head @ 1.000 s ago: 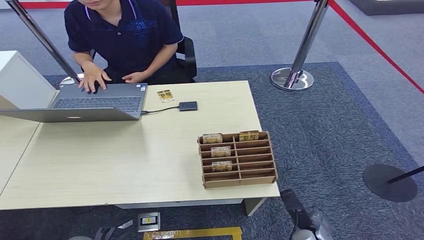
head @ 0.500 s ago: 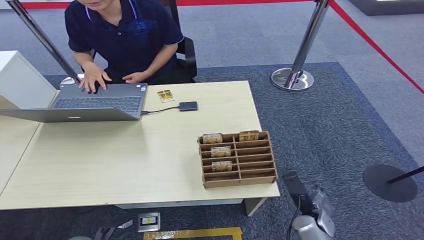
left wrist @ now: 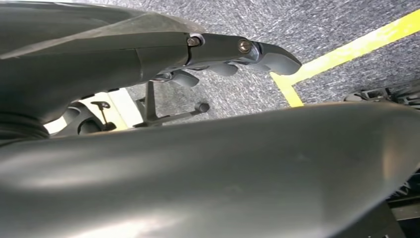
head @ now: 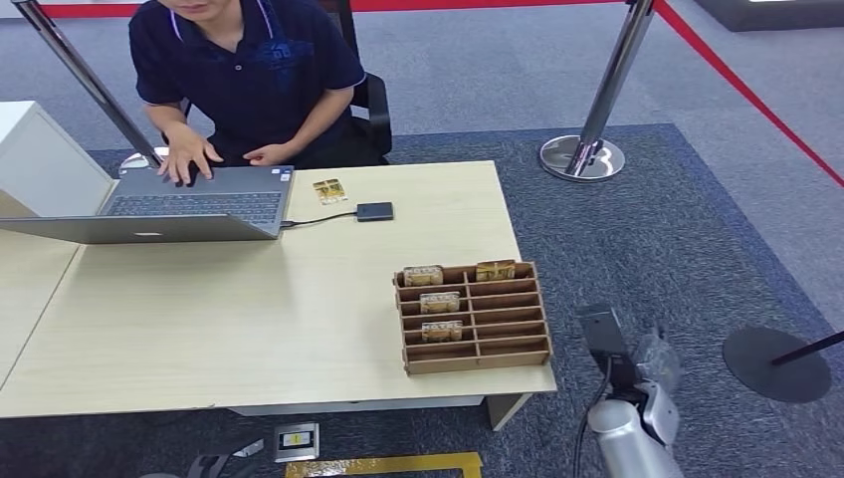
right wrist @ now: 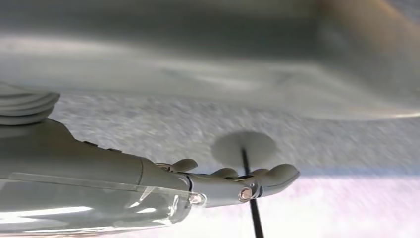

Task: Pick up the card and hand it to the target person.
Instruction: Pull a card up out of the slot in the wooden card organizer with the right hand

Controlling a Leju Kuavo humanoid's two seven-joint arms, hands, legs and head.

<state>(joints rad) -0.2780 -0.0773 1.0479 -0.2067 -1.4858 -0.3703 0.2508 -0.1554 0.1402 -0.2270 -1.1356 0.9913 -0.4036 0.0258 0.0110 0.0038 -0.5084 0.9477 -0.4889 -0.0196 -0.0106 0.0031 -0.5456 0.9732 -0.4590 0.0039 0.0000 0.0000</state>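
Now your right hand (head: 652,363) hangs beside the desk's near right corner, over the carpet and lower than the desktop (head: 249,319), with nothing in it; the right wrist view shows its fingers (right wrist: 270,176) stretched out and apart, gripping nothing. Your left hand (left wrist: 233,52) is down by the floor markings, fingers loosely extended around nothing.

Cards stand on edge in a wooden rack (head: 476,317) at the desk's near right: three down the left column (head: 439,302), one at the back of the right column (head: 495,270). Another card (head: 329,190) lies flat near the laptop (head: 169,204), in front of the seated person (head: 249,80).

The step in hand looks to be bringing the right hand up to the rack, so lift it above the desk edge before you go inward; a low path risks clipping the corner or nudging the rack. Come down on one card from above and pinch its top edge, since the slots are narrow and neighbouring dividers leave little room for fingers. The card in the right column, closest to your arm's side, seems the easier target. Keep the fingers spread until they straddle the card, then lift straight up so the rack stays put.
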